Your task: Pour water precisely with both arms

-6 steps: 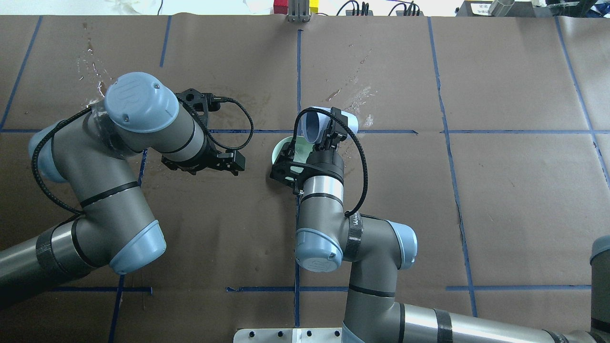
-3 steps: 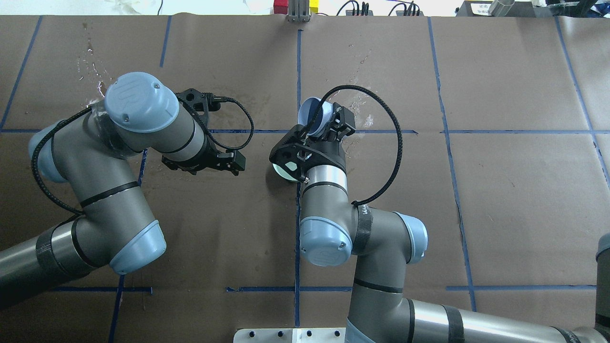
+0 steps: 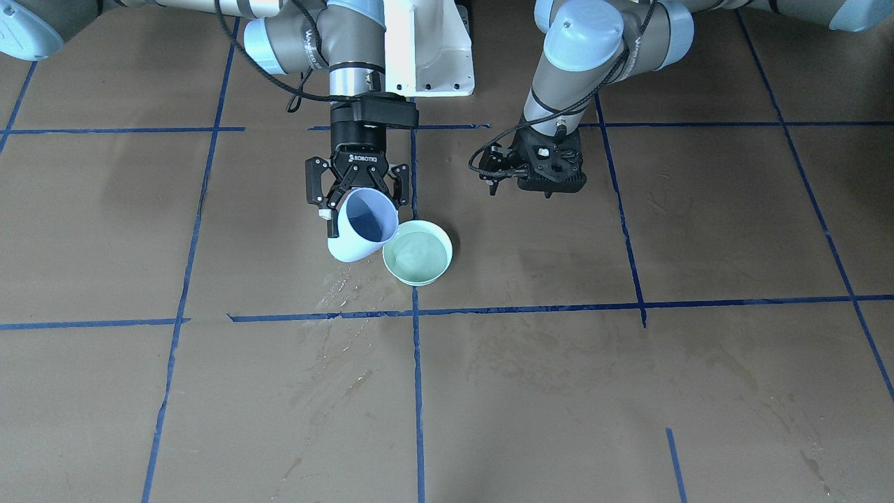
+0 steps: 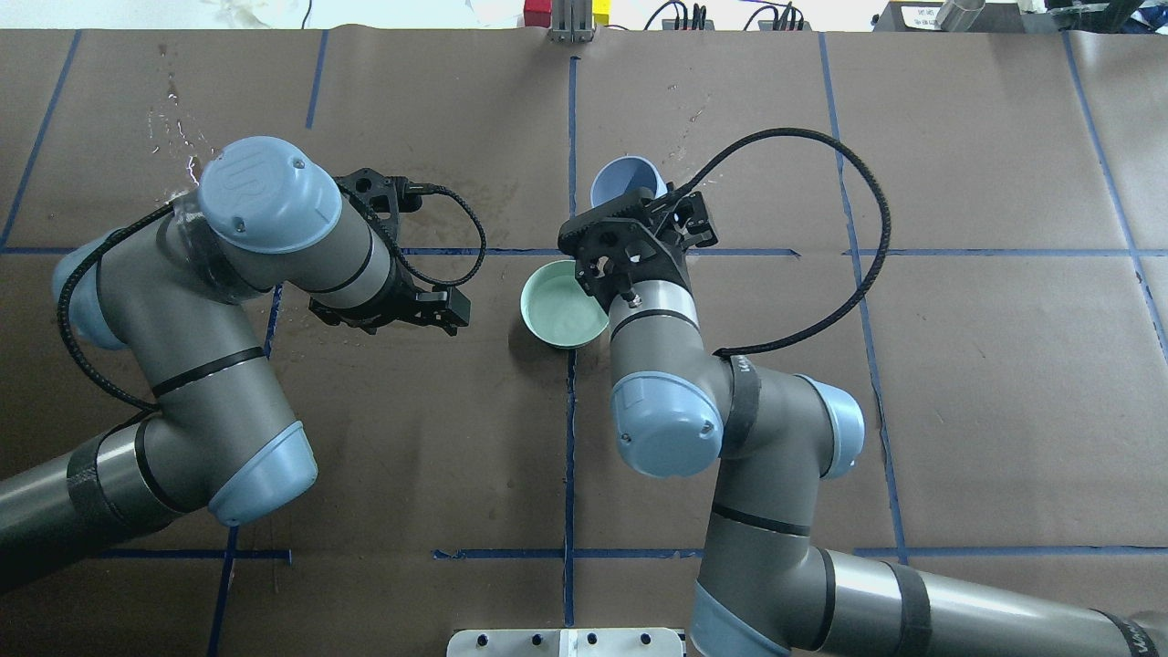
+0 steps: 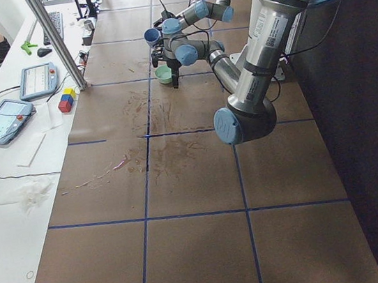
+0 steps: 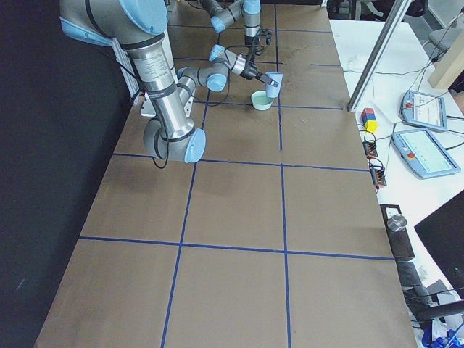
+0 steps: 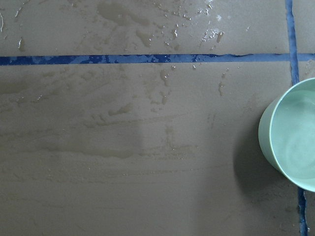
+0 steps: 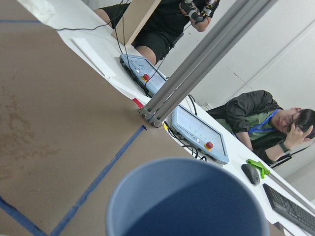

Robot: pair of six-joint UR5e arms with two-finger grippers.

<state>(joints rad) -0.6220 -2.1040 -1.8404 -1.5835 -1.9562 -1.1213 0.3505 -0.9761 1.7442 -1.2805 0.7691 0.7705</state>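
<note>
water in green bowl | right hand just beside, gripping blue cup

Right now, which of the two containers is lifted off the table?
The blue cup: the right gripper holds it tilted in the air. The green bowl stands on the table beside it, with water inside.

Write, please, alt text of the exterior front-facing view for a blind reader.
The right arm's tool holds a tilted light blue cup beside a green bowl of water on a brown table marked with blue tape. The left arm's tool hangs apart, on the bowl's other side.
</note>
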